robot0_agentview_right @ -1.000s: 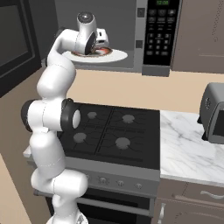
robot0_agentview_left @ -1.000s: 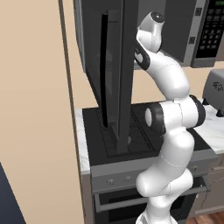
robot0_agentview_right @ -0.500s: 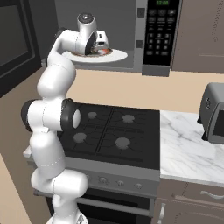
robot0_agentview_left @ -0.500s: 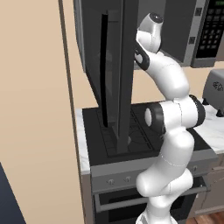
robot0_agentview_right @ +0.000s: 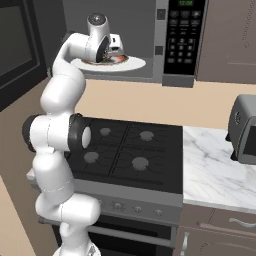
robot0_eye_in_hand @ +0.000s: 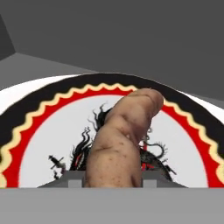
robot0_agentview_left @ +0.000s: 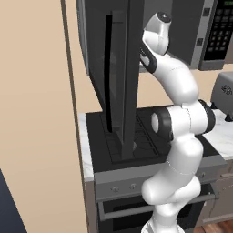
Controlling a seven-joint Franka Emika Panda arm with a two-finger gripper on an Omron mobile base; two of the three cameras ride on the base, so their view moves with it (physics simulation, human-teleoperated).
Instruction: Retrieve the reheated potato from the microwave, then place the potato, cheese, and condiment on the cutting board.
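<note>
Microwave door [robot0_agentview_left: 119, 77]: swung open, standing edge-on left of the microwave [robot0_agentview_right: 150, 37] cavity, its dark glass facing away from the arm.
Arm: rises from the stove [robot0_agentview_right: 132, 152] front and bends up into the open microwave cavity.
Gripper [robot0_agentview_right: 111, 50]: inside the cavity, just above the plate [robot0_agentview_right: 132, 63], left of the keypad panel [robot0_agentview_right: 181, 35]. Jaws drawn in narrow, one on each side of the potato's near end in the hand view; contact looks likely, fingertips themselves mostly hidden by the potato.
Potato [robot0_eye_in_hand: 120, 142]: brown, speckled, elongated, lying on the plate inside the microwave, its long axis pointing away from the gripper. Whether it is lifted off the plate cannot be told.
Plate: round, white centre with a dark dragon figure, red and yellow scalloped ring, black outer band; sits on the microwave floor.
Stove: black four-burner top directly below the microwave.
Worktop [robot0_agentview_right: 215, 172]: white marble, right of the stove.
Toaster oven [robot0_agentview_right: 244, 130]: silver, on the worktop, below and right of the microwave.
</note>
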